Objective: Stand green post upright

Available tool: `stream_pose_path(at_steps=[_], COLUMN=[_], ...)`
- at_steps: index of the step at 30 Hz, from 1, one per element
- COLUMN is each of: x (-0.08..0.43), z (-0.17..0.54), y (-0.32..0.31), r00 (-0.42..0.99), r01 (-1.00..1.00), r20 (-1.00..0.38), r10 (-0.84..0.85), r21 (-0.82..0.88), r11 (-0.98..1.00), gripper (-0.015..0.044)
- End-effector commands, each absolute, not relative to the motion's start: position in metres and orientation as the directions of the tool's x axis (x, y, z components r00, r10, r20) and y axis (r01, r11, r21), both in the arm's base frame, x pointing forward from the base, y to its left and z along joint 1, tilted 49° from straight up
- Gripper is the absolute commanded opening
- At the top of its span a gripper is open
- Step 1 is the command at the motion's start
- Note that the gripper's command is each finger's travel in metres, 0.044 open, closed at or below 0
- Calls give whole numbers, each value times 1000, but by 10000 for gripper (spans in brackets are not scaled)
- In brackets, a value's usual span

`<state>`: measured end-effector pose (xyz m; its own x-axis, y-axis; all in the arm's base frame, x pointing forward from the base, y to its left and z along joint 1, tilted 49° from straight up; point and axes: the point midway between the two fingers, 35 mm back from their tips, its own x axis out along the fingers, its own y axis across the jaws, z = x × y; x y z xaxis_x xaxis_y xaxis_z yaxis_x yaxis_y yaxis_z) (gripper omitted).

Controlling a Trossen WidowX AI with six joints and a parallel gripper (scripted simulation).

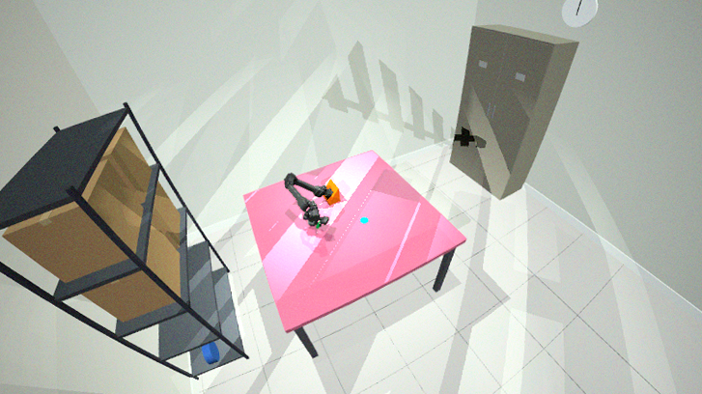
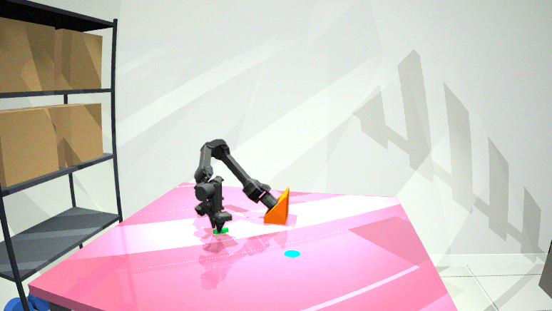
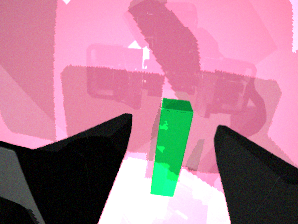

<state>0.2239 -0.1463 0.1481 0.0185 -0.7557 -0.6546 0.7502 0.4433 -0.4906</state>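
The green post (image 1: 318, 225) (image 2: 221, 230) (image 3: 172, 147) lies on its side on the pink table. My gripper (image 2: 217, 230) (image 3: 174, 127) is open and points down just over the post. In the wrist view the post lies between the two fingertips, with a gap on each side, and its long side runs roughly along the fingers. In the exterior view a fingertip hides a little of the post. The cyan circle (image 1: 363, 220) (image 2: 292, 253) is a flat disc on the table, to the right of the post in the top and exterior views, with nothing on it.
The arm's base is on an orange wedge (image 1: 332, 192) (image 2: 279, 211) on the pink table (image 1: 341, 290) (image 2: 162, 285). A dark shelf rack with cardboard boxes (image 1: 72, 241) (image 2: 28, 143) stands left of the table. A tall cabinet (image 1: 532, 74) stands beyond it at the right.
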Motion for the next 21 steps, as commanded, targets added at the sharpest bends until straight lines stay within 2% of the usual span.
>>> stream_pose_path(at_steps=[1,8,21], x=[223,223,228], z=[143,143,159], y=[-151,-151,-128], r00=[23,23,37], r01=[748,748,738], r20=[-656,-656,-666], r10=[-755,-755,-745], r21=[-490,-490,-484], r11=[449,449,470], gripper=[206,23,23])
